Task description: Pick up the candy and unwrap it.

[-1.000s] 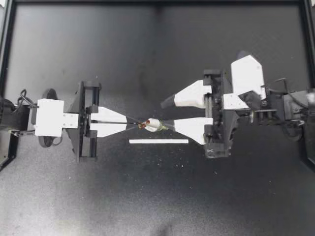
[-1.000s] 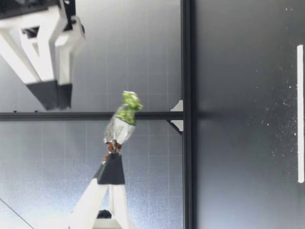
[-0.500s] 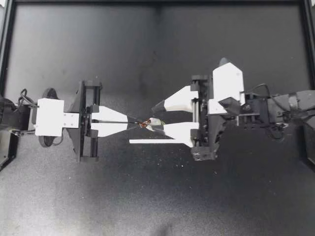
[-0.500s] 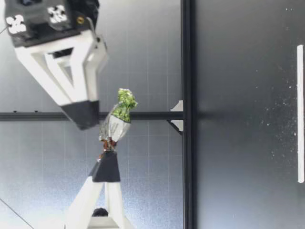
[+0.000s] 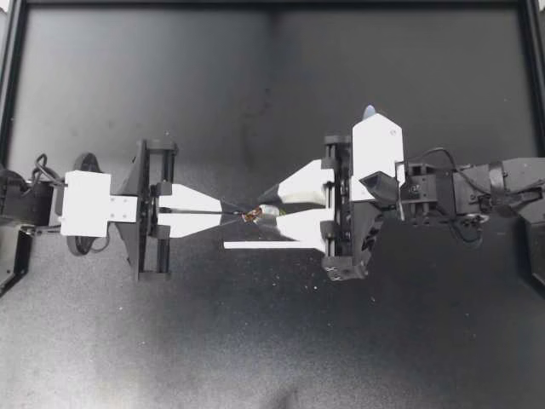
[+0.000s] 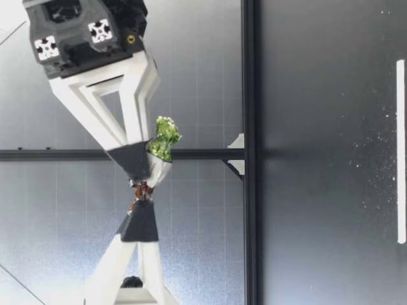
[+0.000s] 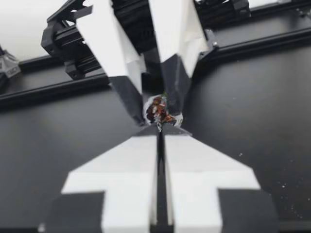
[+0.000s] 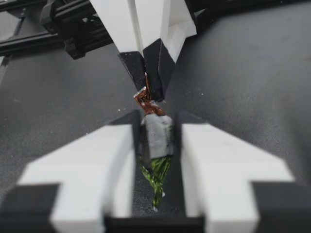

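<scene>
Nearest the low camera, flat on the black table (image 5: pixel 128 341): a thin white strip (image 5: pixel 274 244), with pale specks scattered close by. Just beyond it and well above the surface: the candy (image 5: pixel 264 212), stretched lengthwise between the two arms. At my left gripper (image 5: pixel 228 213): fingers pressed flat together with no gap, nipping the wrapper's brown twisted end at their very tips. Same in the left wrist view, dark tips closed on the crumpled brown twist (image 7: pixel 158 110). At my right gripper (image 5: pixel 269 210): fingers set narrow but not fully together, flanking the candy's silvery body from both sides. In the right wrist view, one pad (image 8: pixel 138 141) against the grey body, the other just beside it with a sliver of dark between. Not a two-sided grip, then. Green twisted tail (image 8: pixel 156 177) trailing back between those fingers toward the wrist. From the low view, lying close to level, brown end a touch higher than the green end, with the right arm slanting down onto it from above and the left arm reaching in lower from the opposite side. Farther off, along the table's far edge: a black frame rail (image 6: pixel 248 63) with a slim black post (image 6: pixel 63 154) rising from it. Farthest of all: a pale gridded wall (image 6: pixel 191 76).
</scene>
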You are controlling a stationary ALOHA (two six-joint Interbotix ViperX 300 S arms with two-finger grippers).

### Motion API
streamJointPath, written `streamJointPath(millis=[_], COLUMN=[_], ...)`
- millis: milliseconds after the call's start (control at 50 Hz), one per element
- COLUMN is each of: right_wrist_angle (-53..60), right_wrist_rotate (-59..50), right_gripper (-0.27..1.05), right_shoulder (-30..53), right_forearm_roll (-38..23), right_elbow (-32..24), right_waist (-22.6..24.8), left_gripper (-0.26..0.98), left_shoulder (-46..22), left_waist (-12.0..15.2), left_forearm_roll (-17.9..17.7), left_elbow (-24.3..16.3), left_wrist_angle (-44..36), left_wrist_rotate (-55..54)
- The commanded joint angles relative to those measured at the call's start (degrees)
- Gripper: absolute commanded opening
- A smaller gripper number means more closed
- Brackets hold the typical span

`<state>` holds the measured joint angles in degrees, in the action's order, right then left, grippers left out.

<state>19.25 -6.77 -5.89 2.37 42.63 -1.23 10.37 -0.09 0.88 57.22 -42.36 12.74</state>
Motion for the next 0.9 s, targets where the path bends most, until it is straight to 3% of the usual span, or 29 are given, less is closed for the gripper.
streamJointPath(millis=[0,260,580,740,820,880], right_wrist_angle=[0.18,-1.05,-1.76,-1.85,-1.85,-1.85], right_wrist_rotate=[-0.09,0.09,0.53,0.97,1.05,1.14], right_gripper=[0.11,-0.1,-0.11,-0.12,-0.12,-0.12], right_shoulder=[-1.49,-2.46,-2.37,-2.11,-2.02,-2.02], right_forearm_roll=[0.09,0.09,0.0,0.0,0.0,0.0], right_elbow=[-1.05,-0.97,-1.41,-1.85,-1.93,-1.93], right_waist=[-0.09,-0.09,-0.09,-0.09,-0.26,-0.35], left_gripper=[-0.19,-0.19,-0.15,0.03,0.21,0.42], left_shoulder=[1.32,1.41,0.62,0.53,0.53,0.53], left_waist=[-0.09,-0.09,-0.09,-0.09,-0.09,-0.09], left_forearm_roll=[0.09,0.09,0.0,0.0,-0.09,-0.44], left_elbow=[-0.44,0.35,0.0,-0.26,-0.26,-0.44], left_wrist_angle=[-0.26,-0.26,0.7,2.37,3.08,3.69], left_wrist_rotate=[0.09,0.0,-0.7,-1.32,-2.02,-3.69])
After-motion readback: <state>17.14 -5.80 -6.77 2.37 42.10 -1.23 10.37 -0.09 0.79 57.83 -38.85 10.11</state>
